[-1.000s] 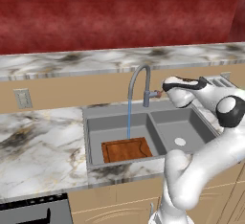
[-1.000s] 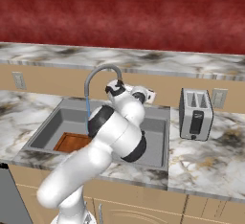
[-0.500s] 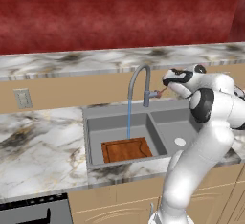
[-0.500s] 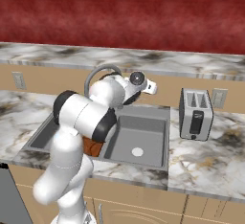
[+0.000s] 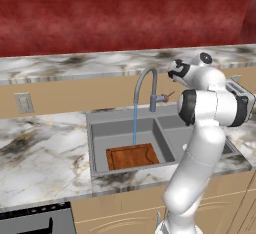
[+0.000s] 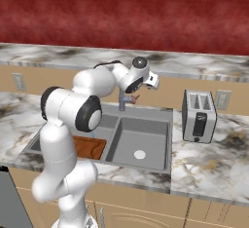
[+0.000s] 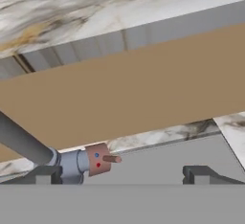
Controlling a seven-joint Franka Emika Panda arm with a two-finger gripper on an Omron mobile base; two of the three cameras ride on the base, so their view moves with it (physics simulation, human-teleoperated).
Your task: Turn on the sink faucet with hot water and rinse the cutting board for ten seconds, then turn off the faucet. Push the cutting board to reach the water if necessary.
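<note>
Rigid metal sink faucet (image 5: pixel 145 85) at back of sink (image 5: pixel 97 128); water (image 5: pixel 134 123) running. Short, slick lever (image 7: pixel 101 159): push sideways at reddish tip. Tool (image 7: pixel 119 174) released, fingertips apart, just beside lever.

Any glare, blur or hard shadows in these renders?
Left base view: flat even light, no glare; water sharp against the sink. Right base view: soft shade under the toaster. Hand view: faucet handle crisp, finger tips slightly soft.
</note>
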